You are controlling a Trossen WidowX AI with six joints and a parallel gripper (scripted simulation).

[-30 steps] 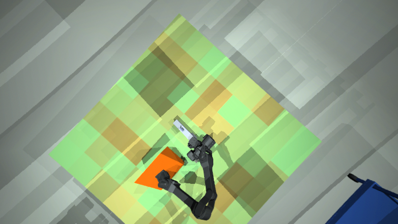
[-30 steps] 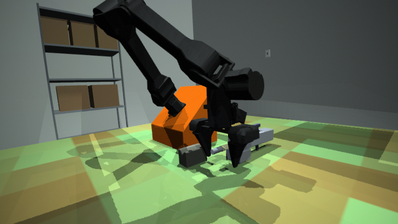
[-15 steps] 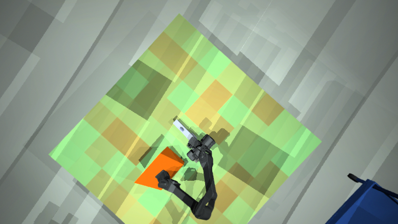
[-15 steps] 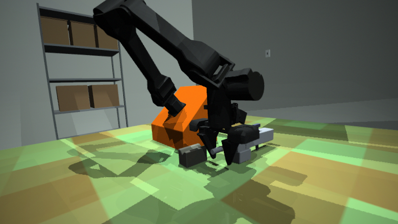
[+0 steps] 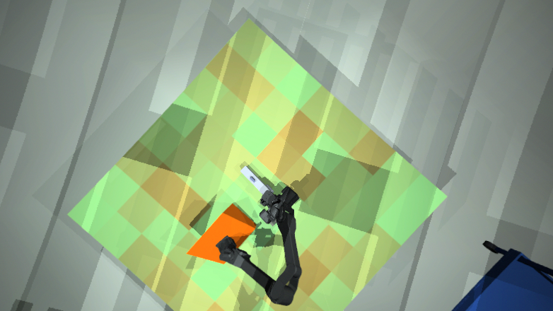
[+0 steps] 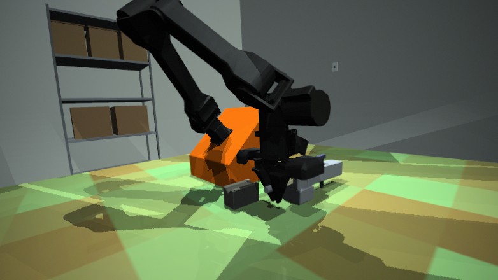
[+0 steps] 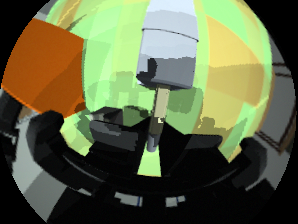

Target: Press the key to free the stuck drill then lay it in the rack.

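Note:
A pale grey holder (image 5: 257,183) (image 6: 333,169) (image 7: 169,45) stands on the mat, with a small bluish key (image 5: 252,178) (image 6: 320,156) on its top. A thin drill (image 7: 161,102) with a tan shank sticks out of the holder's end; its grey tip (image 6: 268,189) shows just past the fingers. My gripper (image 6: 277,199) (image 7: 153,119) points down, low between holder and rack, and is shut on the drill. The dark grey rack (image 6: 241,195) is a small block a short way from the fingers. The far end of the drill is hidden inside the holder.
A large orange wedge-shaped block (image 5: 216,235) (image 6: 240,121) stands beside the rack, with the arm's base end over it. The patchwork mat (image 5: 266,58) (image 6: 400,181) lies under everything. Shelving (image 6: 104,100) with brown boxes stands in the background. A blue object (image 5: 514,285) is at the lower right.

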